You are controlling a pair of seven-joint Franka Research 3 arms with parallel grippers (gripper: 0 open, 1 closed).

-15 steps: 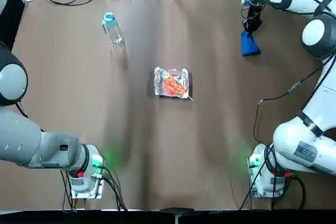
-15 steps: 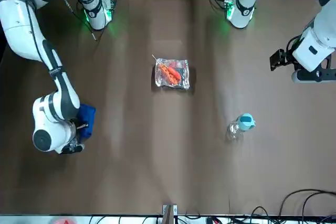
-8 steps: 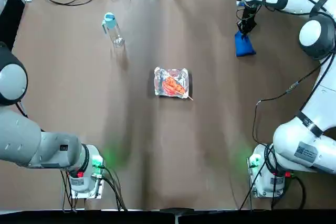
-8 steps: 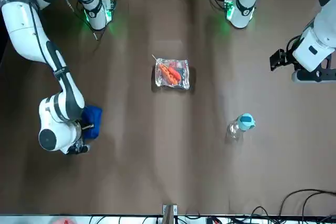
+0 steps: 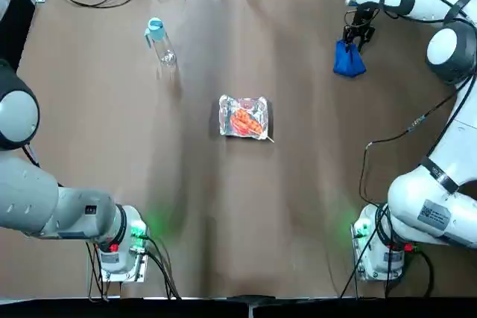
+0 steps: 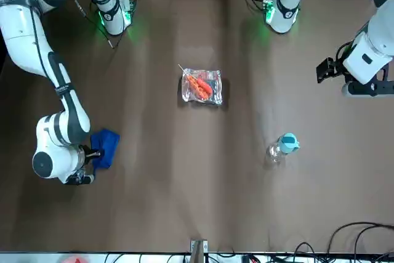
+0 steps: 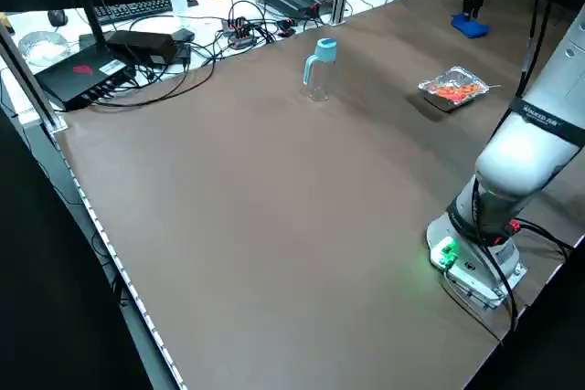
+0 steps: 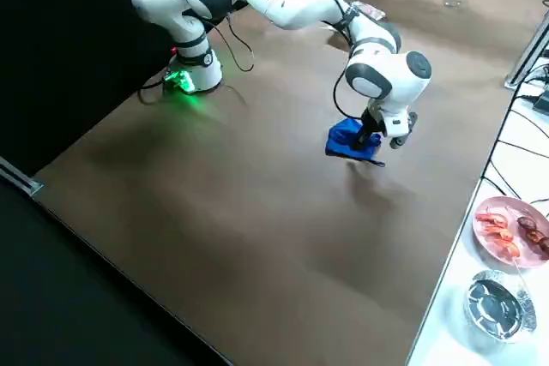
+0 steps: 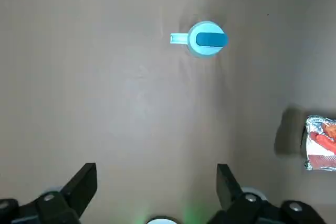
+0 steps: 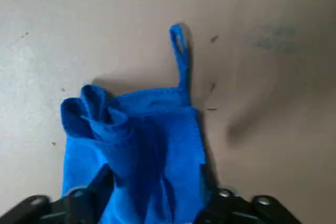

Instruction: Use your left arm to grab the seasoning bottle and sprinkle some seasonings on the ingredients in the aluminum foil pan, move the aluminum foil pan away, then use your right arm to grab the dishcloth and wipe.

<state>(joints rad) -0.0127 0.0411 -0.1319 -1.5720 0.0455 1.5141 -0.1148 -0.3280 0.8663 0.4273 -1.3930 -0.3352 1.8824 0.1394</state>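
My right gripper point(image 5: 356, 35) is opening over the bright blue dishcloth point(image 5: 348, 61) near the table's far right corner. The cloth point(image 10: 136, 140) lies bunched under the gripper point(image 10: 149, 203), its loop spread on the table. In the middle of the table sits the aluminum foil pan point(image 5: 243, 116) with red-orange ingredients point(image 5: 246, 121) inside. At the far left the seasoning bottle point(image 5: 159, 41) stands upright, clear with a light-blue cap point(image 9: 206, 39). My left gripper point(image 9: 155, 179) hovers open high above the table, well short of the bottle and holding nothing.
A pink plate of food point(image 8: 506, 229) and a foil cup point(image 8: 496, 302) lie beyond the table's far right edge. Cables and boxes point(image 7: 137, 47) crowd the far edge. The two arm bases point(image 5: 123, 247) point(image 5: 380, 247) glow green at the near edge.
My right gripper has swung slightly with the dishcloth, carrying it a little toward the table's middle and then drawing partly back without it. The left arm, bottle and pan have not moved.
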